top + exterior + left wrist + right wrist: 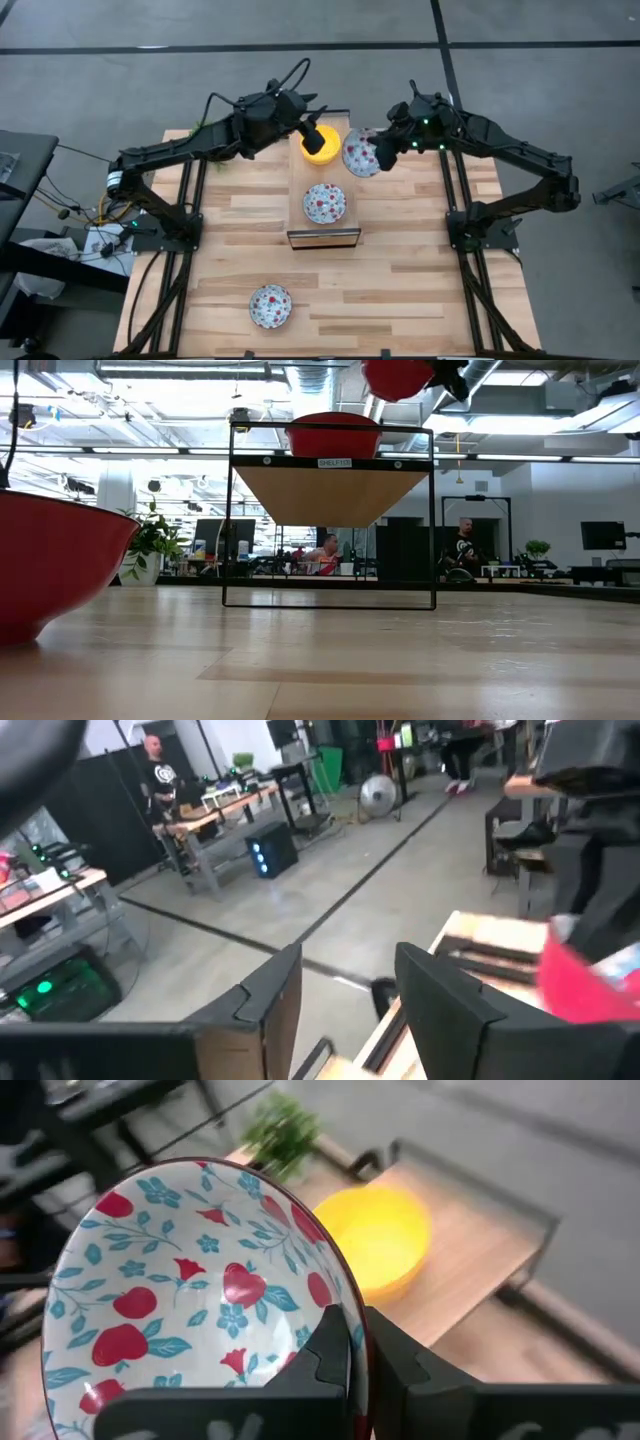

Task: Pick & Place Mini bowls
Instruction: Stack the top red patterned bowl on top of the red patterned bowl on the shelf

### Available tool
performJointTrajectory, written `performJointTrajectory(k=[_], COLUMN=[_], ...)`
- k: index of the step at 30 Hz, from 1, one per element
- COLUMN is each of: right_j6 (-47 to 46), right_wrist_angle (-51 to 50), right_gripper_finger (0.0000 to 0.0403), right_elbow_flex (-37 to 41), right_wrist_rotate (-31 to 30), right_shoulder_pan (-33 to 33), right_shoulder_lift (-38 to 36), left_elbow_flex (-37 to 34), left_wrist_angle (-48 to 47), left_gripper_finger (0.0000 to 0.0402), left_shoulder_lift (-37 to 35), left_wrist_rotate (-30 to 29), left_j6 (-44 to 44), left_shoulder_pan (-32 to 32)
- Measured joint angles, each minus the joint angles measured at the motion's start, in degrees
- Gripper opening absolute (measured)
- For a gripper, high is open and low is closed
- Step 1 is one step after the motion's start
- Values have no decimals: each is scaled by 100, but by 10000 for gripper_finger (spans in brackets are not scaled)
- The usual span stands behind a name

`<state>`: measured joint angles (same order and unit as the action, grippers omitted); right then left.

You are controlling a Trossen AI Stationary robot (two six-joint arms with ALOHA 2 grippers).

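Observation:
A yellow bowl [322, 146] [375, 1240] stands on the far end of a small shelf's top board [342, 178]. A floral bowl [324, 203] sits nearer on that board, and another [271, 306] rests on the table near its near edge. My right gripper [380, 153] [357, 1335] is shut on a third floral bowl [358, 152] [190, 1300], held in the air at the shelf's right side. My left gripper [312, 134] [350, 990] hovers open over the yellow bowl, with nothing between its fingers. My right gripper pinches the floral bowl's rim [345, 1315], one finger [322, 1352] inside the bowl and the other [405, 1365] against its red outer wall. The bowl is lifted clear and tilted, with its inside facing the wrist camera.
The shelf is a black wire frame [432, 520] with a wooden top in the middle of the table. A small green plant [203, 130] [285, 1125] stands at the table's far left corner. The near bowl's red wall [50, 560] fills the low view's left side. People sit in the room behind.

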<state>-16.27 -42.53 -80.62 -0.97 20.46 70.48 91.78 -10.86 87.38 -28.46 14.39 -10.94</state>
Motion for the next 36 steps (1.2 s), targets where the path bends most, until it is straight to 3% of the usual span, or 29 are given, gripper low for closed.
performJointTrajectory(k=[7, 14, 19, 26, 36], right_j6=[-656, -1363, -1480, -1219, -973], right_wrist_angle=[-349, -399, -770, -1770, -3075], right_gripper_finger=[1, 1, 1, 1, 1], right_elbow_flex=[-232, -419, -873, -2172, -4002], right_wrist_rotate=[1390, 2109, 2199, 2158, 1818], right_shoulder_pan=[238, 232, 3, -293, -577], right_shoulder_lift=[4, 74, 584, 1753, 3264], left_elbow_flex=[-1120, -2686, -3556, -4453, -5057], left_wrist_angle=[-392, -365, -278, -130, 105], left_gripper_finger=[153, 147, 147, 147, 147], left_shoulder_lift=[-871, -2176, -2990, -3702, -3865], left_wrist_rotate=[-177, -201, -199, -197, -195], left_j6=[-381, -1390, -1721, -1836, -1834], left_shoulder_pan=[0, -37, -26, -26, -26])
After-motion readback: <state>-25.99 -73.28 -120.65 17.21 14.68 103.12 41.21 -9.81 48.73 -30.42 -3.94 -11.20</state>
